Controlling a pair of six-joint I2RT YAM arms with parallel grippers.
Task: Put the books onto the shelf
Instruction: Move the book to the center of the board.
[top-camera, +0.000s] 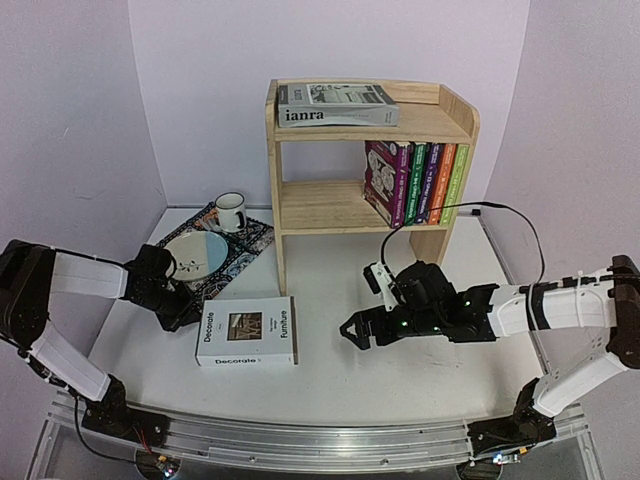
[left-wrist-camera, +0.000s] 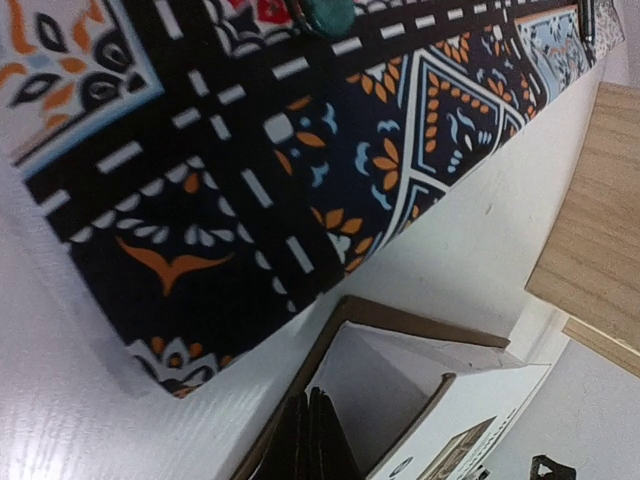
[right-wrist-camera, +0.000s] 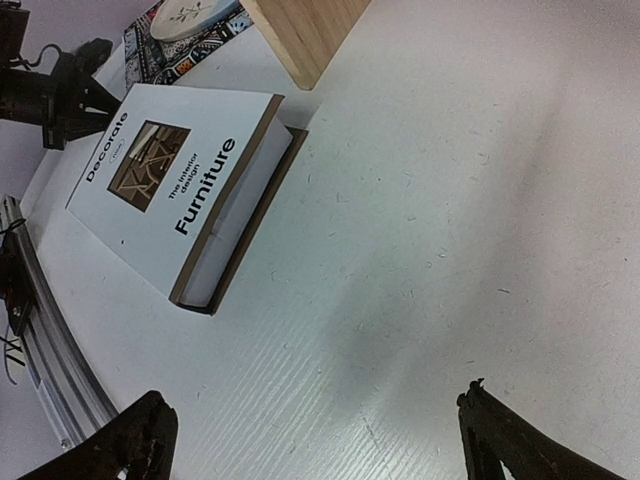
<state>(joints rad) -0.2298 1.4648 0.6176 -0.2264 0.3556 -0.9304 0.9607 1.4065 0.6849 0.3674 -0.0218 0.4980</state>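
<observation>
1. Hovering low over the table (top-camera: 320, 280), the right hand (top-camera: 355, 330) has its fingers spread wide and holds nothing; its wrist view shows only bare surface between them.
2. At 9 o'clock from that hand in the top view, a little apart, lies the thick white Decorate book (top-camera: 246, 332), flat and cover up. It is the 1 book not on the shelf (top-camera: 300, 205).
3. At 9 o'clock of the book sits the left hand (top-camera: 185, 305), fingers pressed together on nothing, just beside the book's edge. I cannot tell whether it touches.
4. Past the left hand, toward 12 o'clock, a patterned placemat (top-camera: 250, 238) carries a plate (top-camera: 195, 252) and a mug (top-camera: 230, 210).
5. The shelf stands at 1 o'clock from the Decorate book. The ianra book (top-camera: 335, 104) lies flat on the top board, and 5 paperbacks (top-camera: 415, 182) stand upright at the right end of the lower board.
6. The step in hand looks like fetching the last book. The next move likely calls for the left hand to push the book toward 3 o'clock, up to the right hand, which stays where it is.
</observation>
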